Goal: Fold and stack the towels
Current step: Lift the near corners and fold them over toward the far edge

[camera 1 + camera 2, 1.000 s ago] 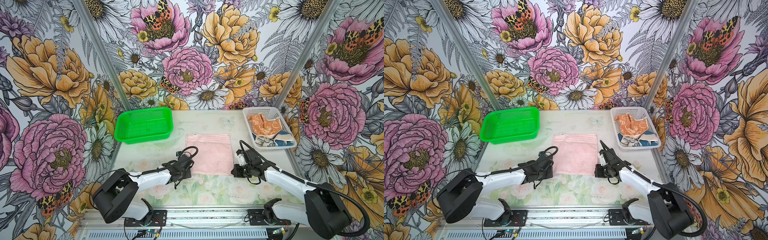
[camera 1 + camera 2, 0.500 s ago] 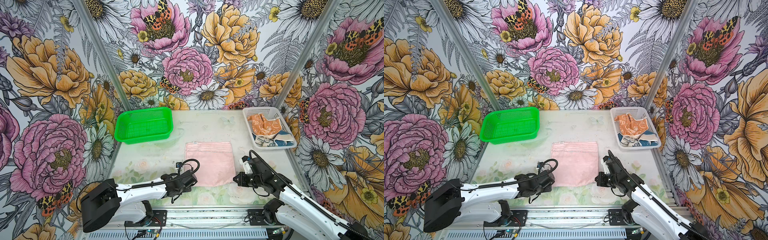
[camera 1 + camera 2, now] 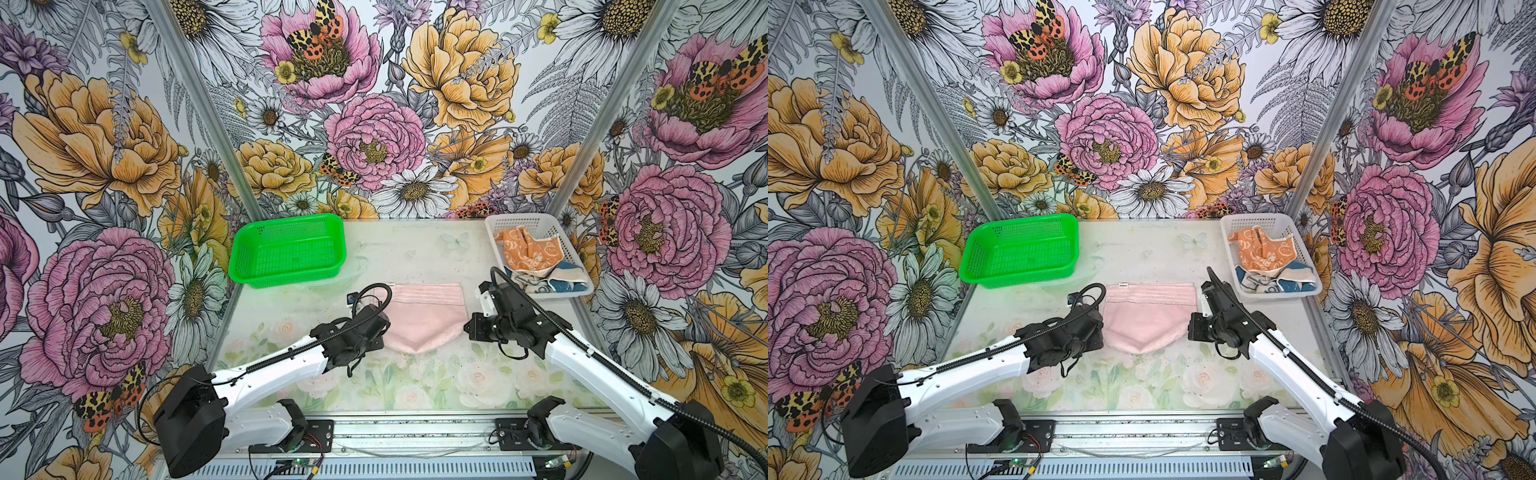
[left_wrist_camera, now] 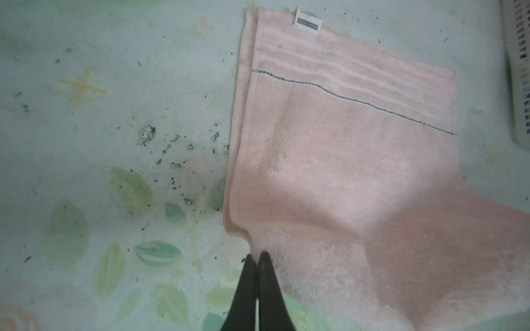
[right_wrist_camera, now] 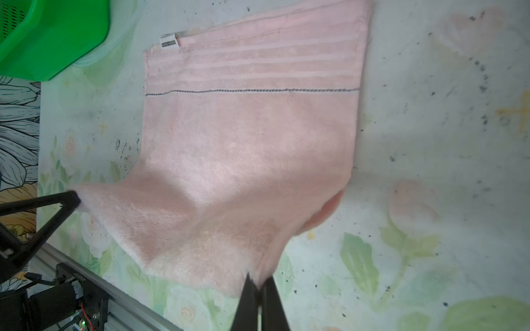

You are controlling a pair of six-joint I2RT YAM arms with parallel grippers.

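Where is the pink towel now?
In both top views the pink towel lies mid-table, nearer than the green basket, its near corners pinched by the left gripper and the right gripper.

Tag (image 4: pixel 308 22) on pink towel (image 4: pixel 344 157); print illegible

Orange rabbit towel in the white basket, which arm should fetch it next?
Right, probably. The white basket holding the orange rabbit towel sits just beyond the right arm; the left arm is across the pink towel. Both arms' jaws pinch that towel.
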